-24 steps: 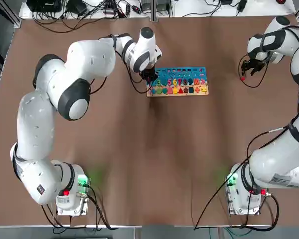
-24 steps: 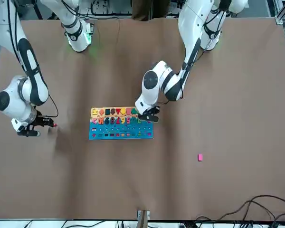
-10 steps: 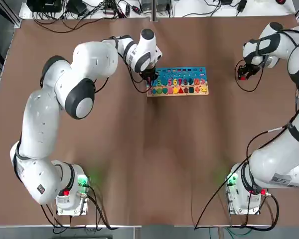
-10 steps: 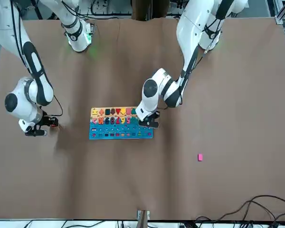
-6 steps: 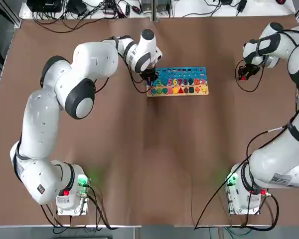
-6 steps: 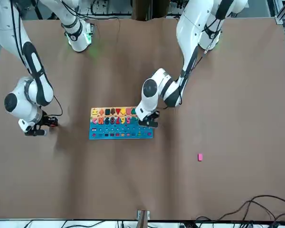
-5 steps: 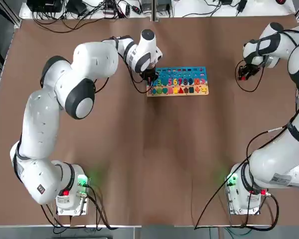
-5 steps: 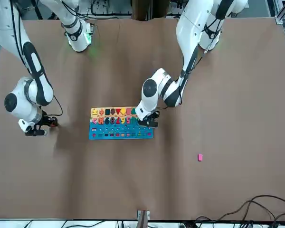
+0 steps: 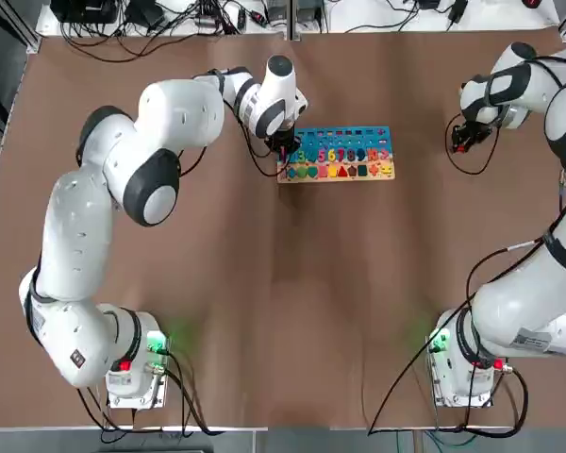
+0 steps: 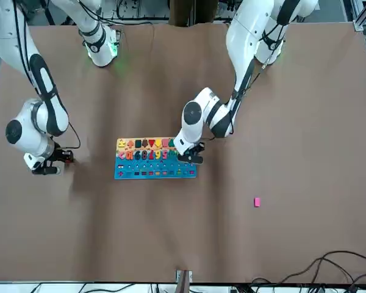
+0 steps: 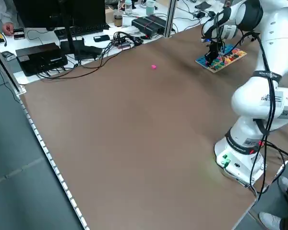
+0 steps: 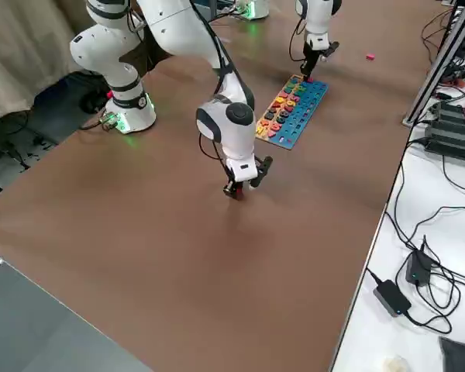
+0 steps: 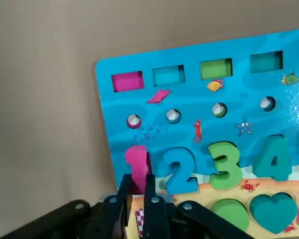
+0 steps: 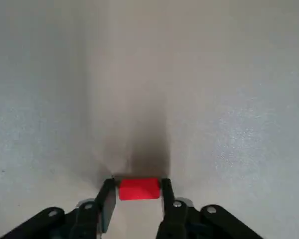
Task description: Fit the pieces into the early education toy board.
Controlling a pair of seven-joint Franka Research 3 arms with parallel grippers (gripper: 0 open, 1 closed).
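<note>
The only writing that can be read is on the early education toy board [image 9: 337, 154] itself: raised numerals 2, 3 and 4 show in the left wrist view, with a pink piece [image 13: 137, 168] in the slot just before the 2. The board lies on the table [image 9: 264, 283] toward its far edge, a little right of the middle in the top view.

The left gripper [image 9: 284, 148] points down at the board's left end, its arm stretched far forward across the table; its fingers [image 13: 153, 206] are clenched on the pink piece.

The right gripper [image 9: 460, 144] hangs low near the table's right edge, well apart from the board, arm bent round from the far right corner. Its fingers [image 14: 108, 196] stand on either side of a small red piece [image 14: 138, 189], touching or nearly touching it; whether they grasp it and hold it up off the table I cannot tell.

Another pink piece [image 10: 257, 202] lies alone near the far left corner.
</note>
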